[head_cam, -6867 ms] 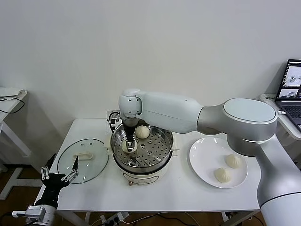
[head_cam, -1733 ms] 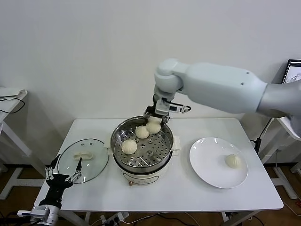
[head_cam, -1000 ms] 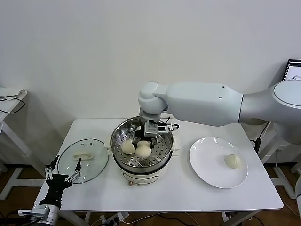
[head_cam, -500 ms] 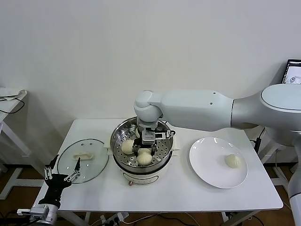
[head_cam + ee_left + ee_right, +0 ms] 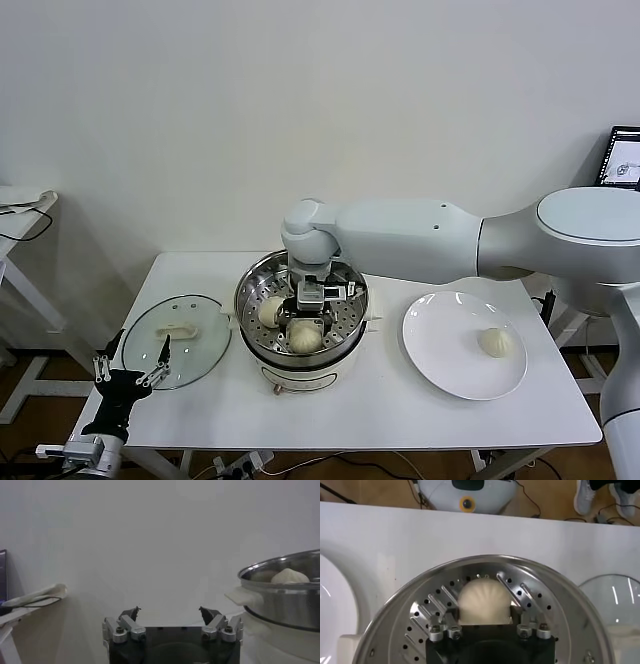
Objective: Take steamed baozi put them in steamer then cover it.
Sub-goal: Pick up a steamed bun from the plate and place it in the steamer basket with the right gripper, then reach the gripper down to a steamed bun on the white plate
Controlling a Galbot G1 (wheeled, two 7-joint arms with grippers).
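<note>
The shiny steamer (image 5: 340, 352) stands mid-table. My right gripper (image 5: 305, 325) reaches down into it and is letting go of a cream baozi (image 5: 305, 338), which sits low on the front of the perforated tray. In the right wrist view the bun (image 5: 484, 597) sits between the fingers (image 5: 451, 614) over the tray (image 5: 545, 630). Another baozi (image 5: 270, 311) lies at the tray's left. One baozi (image 5: 495, 342) lies on the white plate (image 5: 440, 350). My left gripper (image 5: 130, 378) hangs open and empty above the table's left front corner.
The glass lid (image 5: 178, 340) lies flat on the table left of the steamer. A laptop (image 5: 625, 160) stands at the far right edge. The left wrist view shows the steamer's side (image 5: 285, 605) with a bun top (image 5: 289, 576) above its rim.
My right gripper carried the baozi from the white plate down to the front of the tray. The left arm has stayed still.
</note>
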